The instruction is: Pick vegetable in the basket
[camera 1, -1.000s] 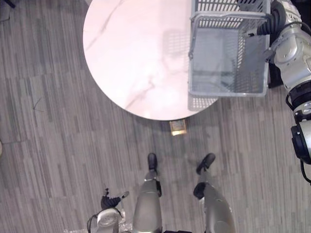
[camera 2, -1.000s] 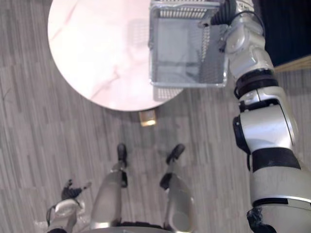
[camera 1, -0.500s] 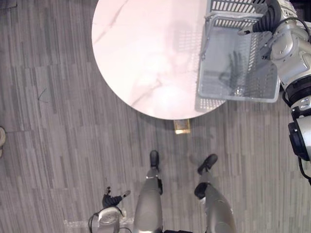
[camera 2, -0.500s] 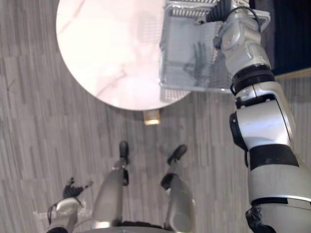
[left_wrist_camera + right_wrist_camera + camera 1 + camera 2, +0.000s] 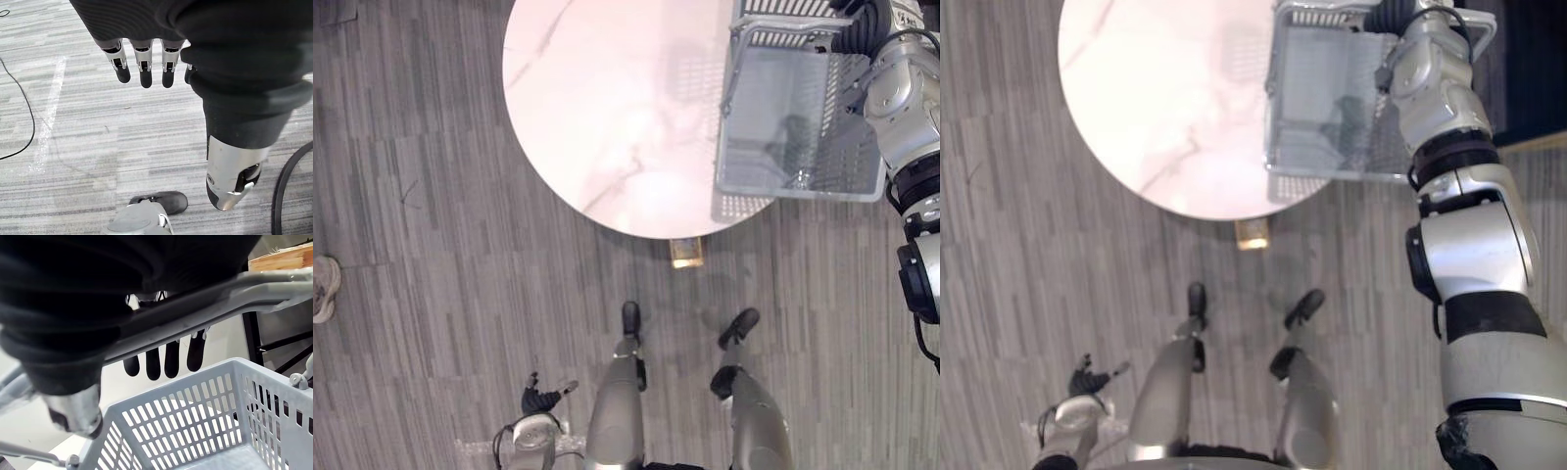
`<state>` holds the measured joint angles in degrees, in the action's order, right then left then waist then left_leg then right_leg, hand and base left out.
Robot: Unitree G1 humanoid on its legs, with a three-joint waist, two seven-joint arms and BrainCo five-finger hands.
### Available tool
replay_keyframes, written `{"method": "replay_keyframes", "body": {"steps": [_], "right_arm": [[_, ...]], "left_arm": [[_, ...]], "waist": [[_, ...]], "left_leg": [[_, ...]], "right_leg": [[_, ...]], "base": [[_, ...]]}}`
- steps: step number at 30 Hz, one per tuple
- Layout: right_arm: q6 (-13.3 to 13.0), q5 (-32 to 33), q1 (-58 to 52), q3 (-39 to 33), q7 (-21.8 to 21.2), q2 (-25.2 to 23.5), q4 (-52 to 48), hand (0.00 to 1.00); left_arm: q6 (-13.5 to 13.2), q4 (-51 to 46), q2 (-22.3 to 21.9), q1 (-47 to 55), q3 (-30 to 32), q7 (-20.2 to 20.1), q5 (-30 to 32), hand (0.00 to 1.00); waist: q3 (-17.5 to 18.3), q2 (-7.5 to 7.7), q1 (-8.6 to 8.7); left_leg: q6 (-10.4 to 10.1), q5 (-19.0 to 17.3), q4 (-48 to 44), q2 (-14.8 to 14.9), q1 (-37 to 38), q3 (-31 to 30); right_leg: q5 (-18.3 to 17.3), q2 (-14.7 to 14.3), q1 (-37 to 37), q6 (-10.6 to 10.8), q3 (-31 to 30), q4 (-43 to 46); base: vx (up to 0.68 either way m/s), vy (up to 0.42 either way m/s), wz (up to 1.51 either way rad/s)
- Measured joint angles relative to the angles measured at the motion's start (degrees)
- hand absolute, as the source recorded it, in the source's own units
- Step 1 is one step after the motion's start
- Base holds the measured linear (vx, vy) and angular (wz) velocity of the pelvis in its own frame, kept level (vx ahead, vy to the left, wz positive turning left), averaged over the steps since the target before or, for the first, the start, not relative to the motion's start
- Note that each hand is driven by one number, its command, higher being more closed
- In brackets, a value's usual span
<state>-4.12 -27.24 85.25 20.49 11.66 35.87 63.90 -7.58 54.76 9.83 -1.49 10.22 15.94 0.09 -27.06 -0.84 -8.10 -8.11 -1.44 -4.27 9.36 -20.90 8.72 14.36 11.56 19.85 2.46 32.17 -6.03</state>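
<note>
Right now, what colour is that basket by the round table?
The basket is light grey with slotted lattice walls; the right wrist view shows it best.

Round pinkish-white marble tabletop (image 5: 607,98): faint grey-brown veins. Light grey plastic basket (image 5: 754,184): walls patterned with rows of slits. Grey plank floor (image 5: 431,294): darker and lighter streaks. Small square floor plate (image 5: 686,253): brass-gold.

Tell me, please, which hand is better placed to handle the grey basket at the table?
Probably right. The right hand sits at the handle of the basket by the table, the bar crossing it; the left hand hangs open, high over the floor, far from both.
</note>
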Motion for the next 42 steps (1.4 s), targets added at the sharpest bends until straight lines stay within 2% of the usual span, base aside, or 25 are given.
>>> {"method": "replay_keyframes", "body": {"steps": [10,15,20,26,31,34,37,42], "right_arm": [[0.4,-2.8,-1.2,0.2,0.1,-1.1,-0.2,1.00],[1.1,-4.1,-2.2,0.3,-0.4,-3.3,-0.2,1.00],[1.3,-4.2,-3.3,2.2,-1.3,-5.4,-0.4,1.00],[1.3,-4.2,-6.8,5.6,-4.4,-7.8,-4.8,1.00],[0.6,-3.9,-11.2,10.9,-7.6,-10.1,-12.4,1.00],[-0.4,-3.6,-15.4,13.1,-9.1,-10.1,-19.6,1.00],[-2.2,-2.1,-19.8,13.9,-9.9,-9.6,-26.1,1.00],[-4.6,-0.9,-29.6,14.9,-12.2,-3.5,-37.9,1.00]], "left_arm": [[0.3,0.0,-0.1,0.0,-1.4,-0.1,0.0,0.00],[0.6,0.1,-0.1,-0.5,-1.4,-0.1,0.0,0.00],[0.7,0.0,-0.1,-0.6,-1.2,-0.2,0.0,0.00],[1.0,0.0,-0.2,-1.2,-0.5,-0.5,0.2,0.00],[2.1,1.3,-1.0,-1.1,2.1,-0.6,1.4,0.00],[2.9,2.3,-1.4,-0.2,3.6,-0.7,2.8,0.00],[3.3,2.4,-1.4,1.3,3.6,-1.2,3.6,0.00],[4.0,3.0,-1.0,2.3,3.6,-1.7,7.0,0.00]], "waist": [[0.0,0.01,-0.26],[0.0,0.03,-0.25],[0.1,0.05,-0.13],[0.5,0.30,0.05],[2.1,1.85,0.27],[5.9,2.93,1.63],[8.9,4.74,3.38],[13.2,6.42,4.86]], "left_leg": [[0.0,0.0,0.0,0.0,1.4,1.5],[0.0,0.0,0.2,0.1,3.1,2.8],[0.0,0.0,0.2,0.4,4.8,3.8],[-0.1,0.1,0.2,0.5,6.9,5.4],[-0.6,0.3,1.4,1.4,10.8,8.4],[-1.1,0.6,2.6,2.0,12.7,9.6],[-1.3,0.6,3.5,2.3,15.3,11.2],[-1.8,0.2,4.3,2.2,18.4,13.0]], "right_leg": [[0.0,0.0,0.0,0.0,-2.2,0.2],[0.0,-0.1,-0.3,0.0,-4.3,0.6],[0.0,-0.5,-1.0,0.0,-5.8,0.5],[0.0,-0.8,-1.9,0.0,-7.8,0.5],[0.0,-2.1,-3.5,0.0,-10.8,0.1],[0.0,-3.1,-4.2,0.0,-11.9,0.0],[-0.1,-3.6,-5.5,0.0,-13.4,0.0],[-0.4,-3.9,-6.8,0.0,-15.4,-0.1]], "base": [[0.01,0.011,-0.08],[0.01,0.006,-0.18],[0.00,-0.004,-0.15],[-0.01,-0.001,-0.14],[0.02,-0.020,-0.30],[0.03,-0.010,-0.22],[0.03,0.006,-0.22],[0.02,0.015,-0.18]]}}
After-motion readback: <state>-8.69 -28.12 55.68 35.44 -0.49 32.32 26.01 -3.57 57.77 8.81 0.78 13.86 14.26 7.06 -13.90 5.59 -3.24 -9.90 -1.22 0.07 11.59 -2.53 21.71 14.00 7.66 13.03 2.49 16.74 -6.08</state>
